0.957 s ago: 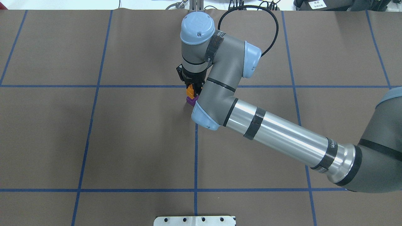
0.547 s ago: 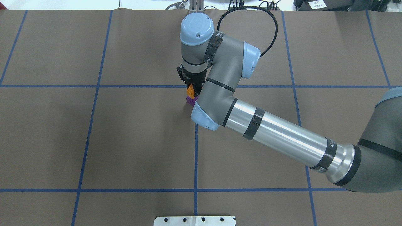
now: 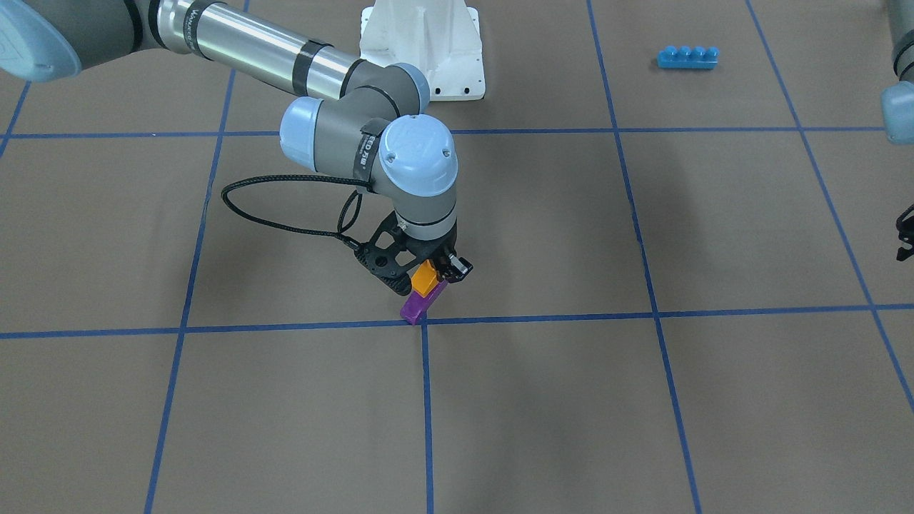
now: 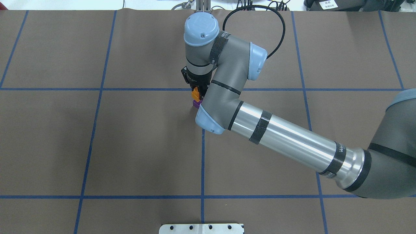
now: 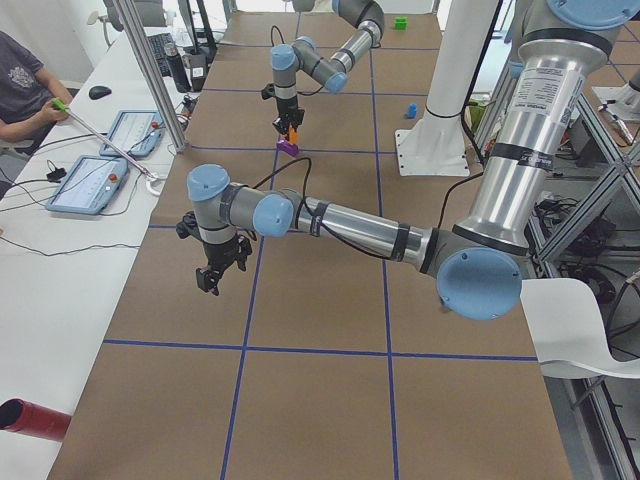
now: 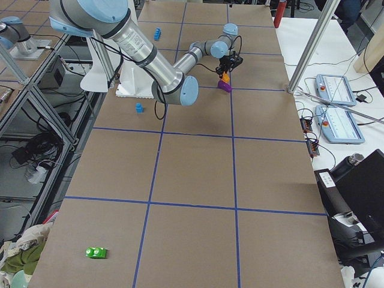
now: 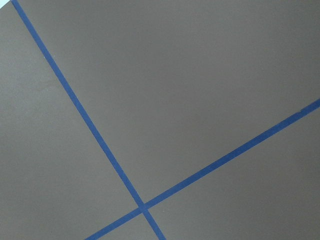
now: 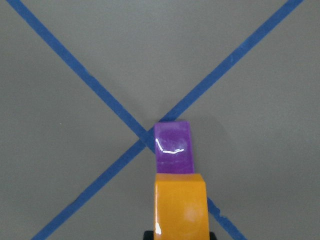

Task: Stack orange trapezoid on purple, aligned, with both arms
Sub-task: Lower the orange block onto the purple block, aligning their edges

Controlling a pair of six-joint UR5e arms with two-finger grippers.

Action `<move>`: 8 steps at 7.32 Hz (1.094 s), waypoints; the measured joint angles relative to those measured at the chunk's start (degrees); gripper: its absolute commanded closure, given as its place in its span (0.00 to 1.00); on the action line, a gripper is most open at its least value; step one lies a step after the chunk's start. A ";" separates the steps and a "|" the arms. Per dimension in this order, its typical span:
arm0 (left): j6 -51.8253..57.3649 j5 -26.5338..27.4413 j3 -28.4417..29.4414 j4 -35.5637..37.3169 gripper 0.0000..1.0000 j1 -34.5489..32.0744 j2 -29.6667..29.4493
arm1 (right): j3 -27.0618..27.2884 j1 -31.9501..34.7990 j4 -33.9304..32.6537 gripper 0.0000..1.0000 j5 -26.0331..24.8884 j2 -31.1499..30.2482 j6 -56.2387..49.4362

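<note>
Clamped across the flat side faces of the orange trapezoid (image 3: 425,278), at the right gripper (image 3: 430,277). Held over one end of the purple (image 3: 416,307), beside the blue tape crossing (image 3: 424,320); contact between the two not determinable. Judged light, rigid and glossy, hence slip-prone: keep to the parallel flanks, clear of the slope. Jaws wide open at the left gripper (image 5: 214,276), hovering well apart over the table (image 3: 643,400).
</note>
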 measured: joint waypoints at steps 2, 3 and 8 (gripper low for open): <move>-0.03 -0.05 -0.06 0.00 0.00 0.00 0.16 | -0.33 -0.51 0.25 1.00 -0.03 -0.01 -0.01; -0.03 -0.08 -0.08 0.00 0.00 0.00 0.30 | -0.63 -0.70 0.42 1.00 -0.03 -0.02 -0.01; -0.04 -0.16 -0.17 -0.08 0.00 0.09 0.39 | -1.84 -1.16 1.96 1.00 -0.81 -0.20 -0.03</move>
